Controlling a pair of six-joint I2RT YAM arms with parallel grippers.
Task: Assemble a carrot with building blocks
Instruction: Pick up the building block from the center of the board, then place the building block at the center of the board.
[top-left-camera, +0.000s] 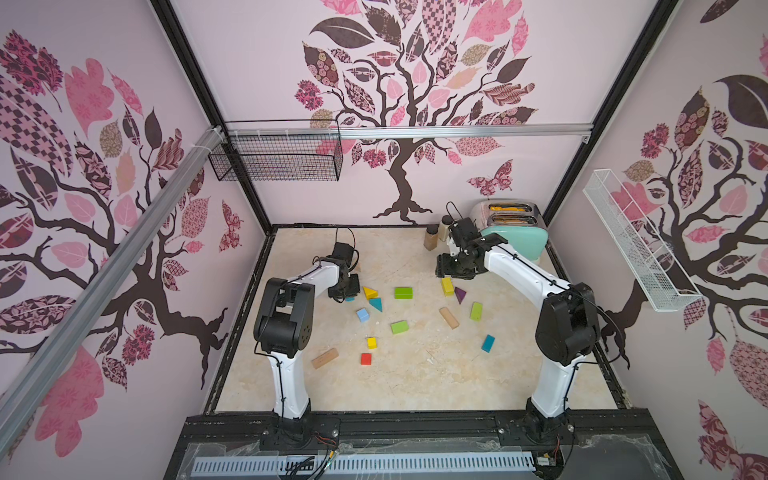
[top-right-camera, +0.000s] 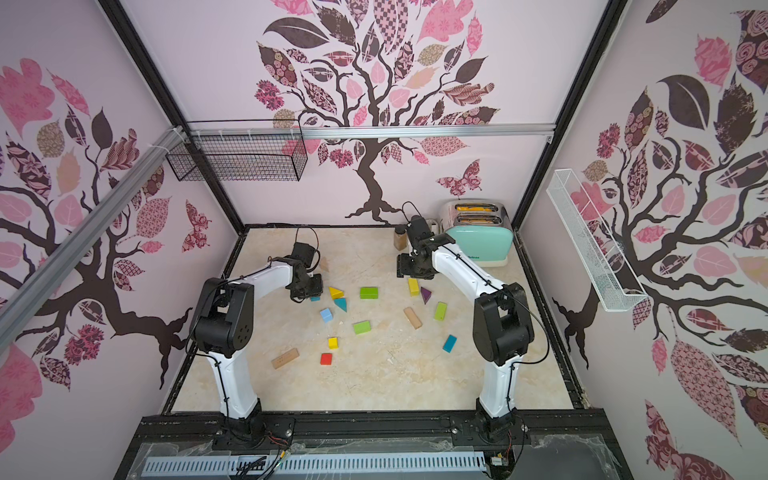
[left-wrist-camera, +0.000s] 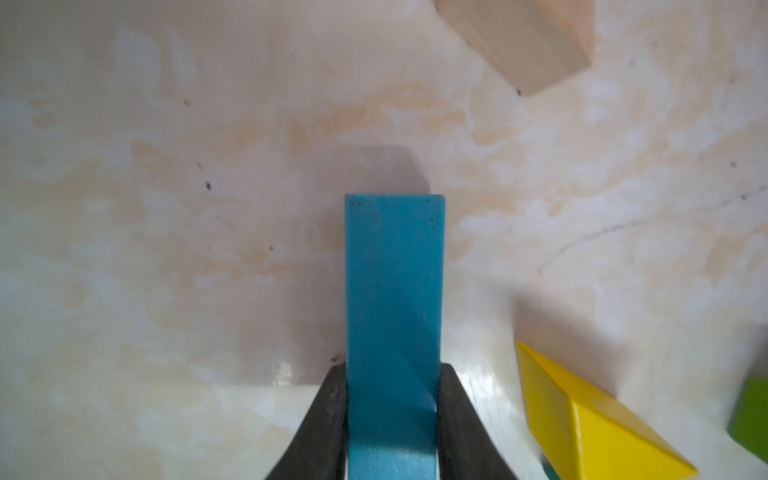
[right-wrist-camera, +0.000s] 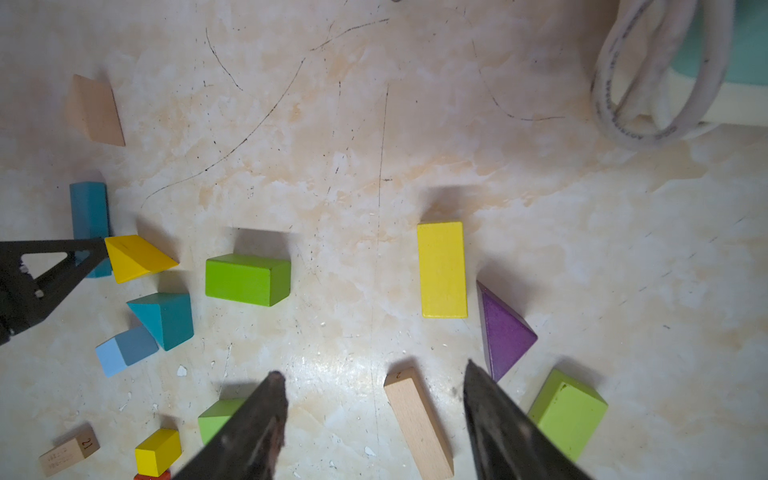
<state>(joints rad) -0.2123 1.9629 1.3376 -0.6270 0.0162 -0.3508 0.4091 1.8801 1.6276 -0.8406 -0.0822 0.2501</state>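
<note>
Painted building blocks lie scattered over a marbled table, all nearer the camera than the mint toaster in the far corner. Farthest from the toaster, a stamped tan bar, a red cube and a yellow cube sit close together. A blue bar lies apart from them on the right arm's side.

A step closer to the toaster come a lime bar, a pale blue cube, a plain tan bar and a light green bar.

Closer still, the left gripper has its fingers clamped on both long sides of a teal bar (only a sliver of it shows in both top views). A yellow wedge sits just beside it and a teal wedge next to that. A green block lies between that cluster and a yellow bar, which has a purple wedge just beside it.

The right gripper hangs at the yellow bar's toaster-side end, fingers spread wide above the table. Two brown-lidded jars stand just beside the toaster.
</note>
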